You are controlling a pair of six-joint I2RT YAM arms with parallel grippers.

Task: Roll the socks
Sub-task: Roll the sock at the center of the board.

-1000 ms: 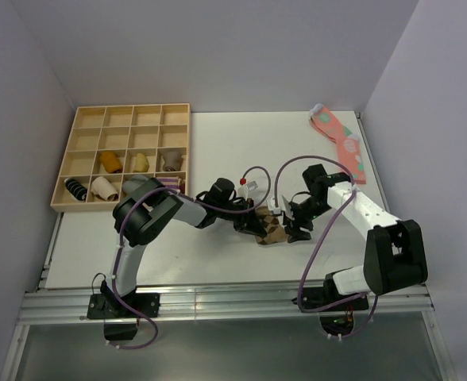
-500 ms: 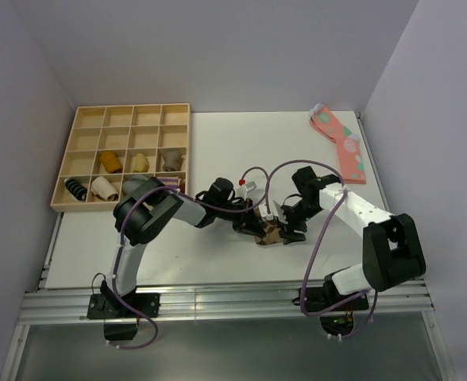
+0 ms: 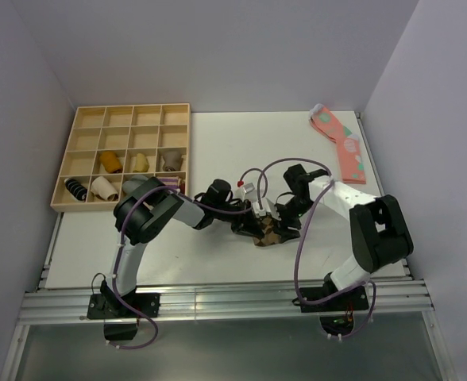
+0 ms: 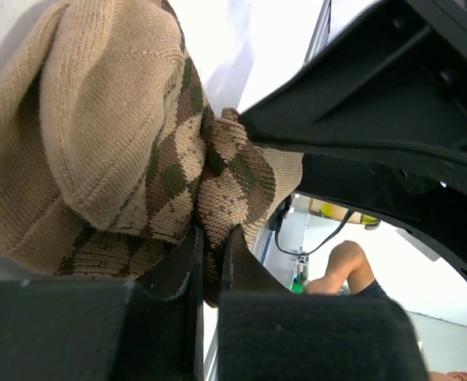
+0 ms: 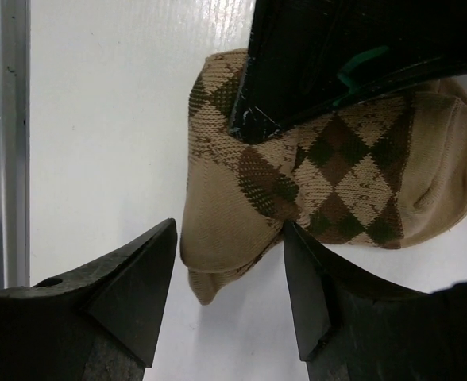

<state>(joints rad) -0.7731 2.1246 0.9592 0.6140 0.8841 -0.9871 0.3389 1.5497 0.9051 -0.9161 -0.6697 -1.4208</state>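
Note:
The socks point(image 3: 270, 231) are a tan bundle with dark brown argyle checks, lying on the white table just in front of centre. My left gripper point(image 3: 255, 225) comes in from the left and is shut on a fold of the socks point(image 4: 114, 135), the fabric pinched between its fingers point(image 4: 192, 250). My right gripper point(image 3: 284, 220) comes in from the right and stands open. In the right wrist view the tan end of the socks point(image 5: 225, 230) lies between its fingertips point(image 5: 150, 270), and the right fingertip touches the argyle edge. The left gripper's black finger point(image 5: 337, 55) covers the bundle's top.
A wooden compartment tray point(image 3: 86, 119) at the back left holds several rolled socks, among them a purple-striped one point(image 3: 76, 189). Pink socks with teal spots point(image 3: 341, 143) lie at the back right. A metal rail point(image 3: 218, 300) runs along the table's near edge.
The right arm has lowered its gripper a little at the socks so that its fingers now straddle the bundle's end. The left gripper has kept its hold and place.

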